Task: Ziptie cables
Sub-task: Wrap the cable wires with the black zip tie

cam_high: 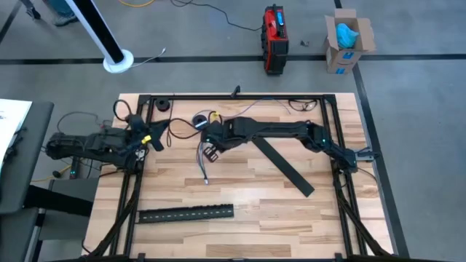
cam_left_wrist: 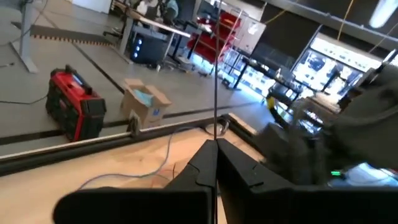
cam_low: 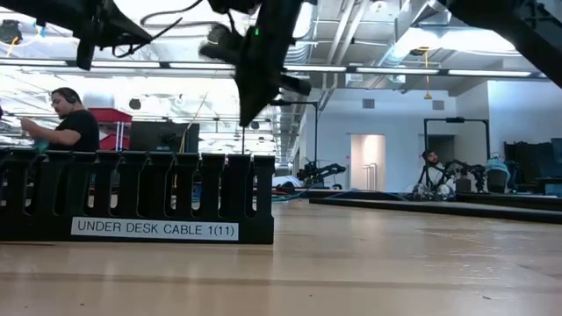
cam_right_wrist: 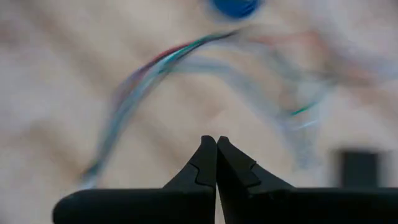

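The cables [cam_high: 203,164], thin red, blue, green and white wires, lie loose on the wooden table, their free ends [cam_high: 206,180] pointing toward the near edge; they show blurred in the right wrist view [cam_right_wrist: 143,74]. My right gripper [cam_high: 210,154] [cam_right_wrist: 216,140] hangs shut just above them, with nothing between its fingers. My left gripper [cam_high: 156,140] [cam_left_wrist: 216,144] is at the table's left edge, raised and shut on a thin dark strand [cam_left_wrist: 216,74]. Whether that strand is a zip tie or a wire, I cannot tell. My left gripper pinches the thin dark strand between its two fingertips [cam_left_wrist: 205,155]. The strand runs straight out from the tips [cam_left_wrist: 216,124], in line with the fingers, and leaves the left wrist picture. It is clear of the table.
A black slotted cable duct [cam_high: 186,213] [cam_low: 132,206] lies near the front edge. A flat black strip [cam_high: 285,167] lies slanted under the right arm. A blue-and-black tape roll [cam_high: 199,121] [cam_right_wrist: 235,6] sits at the back. A black frame [cam_high: 240,97] rims the table.
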Robot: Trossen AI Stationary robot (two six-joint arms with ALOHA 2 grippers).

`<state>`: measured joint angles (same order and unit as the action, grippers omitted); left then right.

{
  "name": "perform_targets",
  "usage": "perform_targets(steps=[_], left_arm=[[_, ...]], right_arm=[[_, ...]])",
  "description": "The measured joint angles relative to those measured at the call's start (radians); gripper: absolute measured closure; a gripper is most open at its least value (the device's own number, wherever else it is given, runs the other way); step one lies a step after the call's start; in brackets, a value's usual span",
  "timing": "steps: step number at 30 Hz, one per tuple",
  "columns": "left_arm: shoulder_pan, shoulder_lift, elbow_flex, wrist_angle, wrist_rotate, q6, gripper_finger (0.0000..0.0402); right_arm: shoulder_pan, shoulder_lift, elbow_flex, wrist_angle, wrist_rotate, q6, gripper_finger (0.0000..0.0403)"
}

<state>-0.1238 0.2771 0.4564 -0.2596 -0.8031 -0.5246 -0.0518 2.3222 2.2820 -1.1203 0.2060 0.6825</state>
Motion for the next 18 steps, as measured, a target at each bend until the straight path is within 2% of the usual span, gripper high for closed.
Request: perform_targets(steps=[3, 7, 11, 15, 18], left_arm=[[0.001, -0.013, 0.002, 0.001, -0.016, 0.015, 0.0402], [0.001, -0.037, 0.013, 0.024, -0.016, 0.056, 0.0402], [0.001, -0.062, 0.021, 0.032, -0.016, 0.089, 0.0402], [0.001, -0.084, 0.021, 0.023, -0.016, 0.110, 0.0402], [0.001, -0.100, 0.021, 0.023, -0.016, 0.122, 0.0402]], right_arm=[[0.012, 0.009, -0.024, 0.040, -0.141, 0.042, 0.0390], [0.050, 0.065, -0.033, 0.100, -0.183, 0.124, 0.0338], [0.078, 0.099, -0.028, 0.131, -0.248, 0.191, 0.0260], [0.084, 0.146, -0.033, 0.200, -0.258, 0.254, 0.0184], [0.084, 0.177, -0.026, 0.274, -0.263, 0.300, 0.0156]])
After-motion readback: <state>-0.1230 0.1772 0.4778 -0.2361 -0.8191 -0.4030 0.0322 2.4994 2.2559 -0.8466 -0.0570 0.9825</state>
